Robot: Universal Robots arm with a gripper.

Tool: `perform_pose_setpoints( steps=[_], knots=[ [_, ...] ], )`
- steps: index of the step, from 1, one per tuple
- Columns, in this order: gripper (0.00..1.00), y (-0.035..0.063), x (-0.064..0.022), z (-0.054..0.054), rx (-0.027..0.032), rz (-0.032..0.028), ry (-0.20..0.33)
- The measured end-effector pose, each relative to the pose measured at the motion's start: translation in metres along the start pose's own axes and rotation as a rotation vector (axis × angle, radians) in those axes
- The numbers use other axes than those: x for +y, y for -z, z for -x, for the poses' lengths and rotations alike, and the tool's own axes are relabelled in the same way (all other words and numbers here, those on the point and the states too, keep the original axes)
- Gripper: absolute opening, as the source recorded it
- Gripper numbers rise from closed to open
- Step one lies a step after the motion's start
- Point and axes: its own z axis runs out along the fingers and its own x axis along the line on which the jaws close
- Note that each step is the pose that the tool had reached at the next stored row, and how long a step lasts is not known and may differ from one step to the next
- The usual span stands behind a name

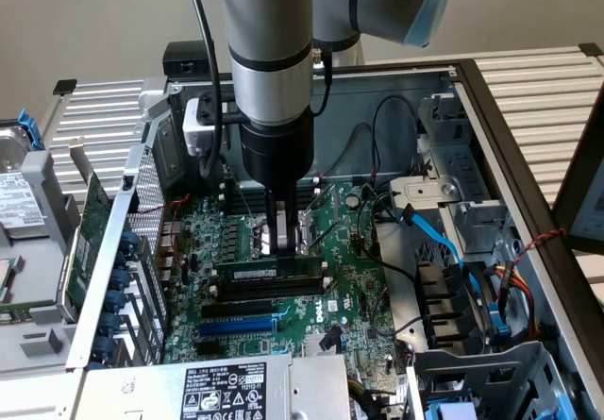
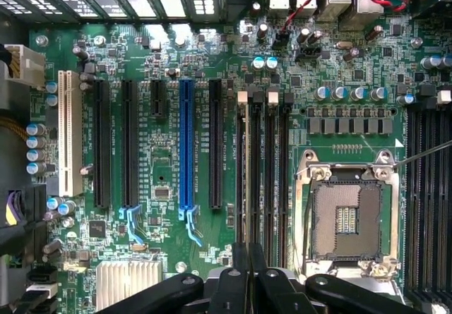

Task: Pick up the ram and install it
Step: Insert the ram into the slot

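- Ram (image 1: 269,274): stands upright in a black memory slot near the middle of the motherboard (image 1: 363,283), beside the empty CPU socket (image 2: 346,215). It appears seated, though latching cannot be told.
- Gripper (image 1: 283,245): fingers closed together, tips on the ram's top edge, apparently pressing it home.
- Neighbouring memory slots (image 2: 272,173) are empty; blue cables (image 1: 439,241) lie toward the chassis edge, not obstructing.

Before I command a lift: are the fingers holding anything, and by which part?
Cannot tell: the shut fingers meet the ram at its top edge near the middle, pinching or just pressing.
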Motion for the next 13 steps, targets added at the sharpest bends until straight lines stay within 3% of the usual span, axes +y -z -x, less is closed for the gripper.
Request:
perform_pose_setpoints(
  steps=[13],
  knots=[
    [0.12,-0.0015,0.0007,-0.0015,0.0003,0.0,-0.011]
  ],
)
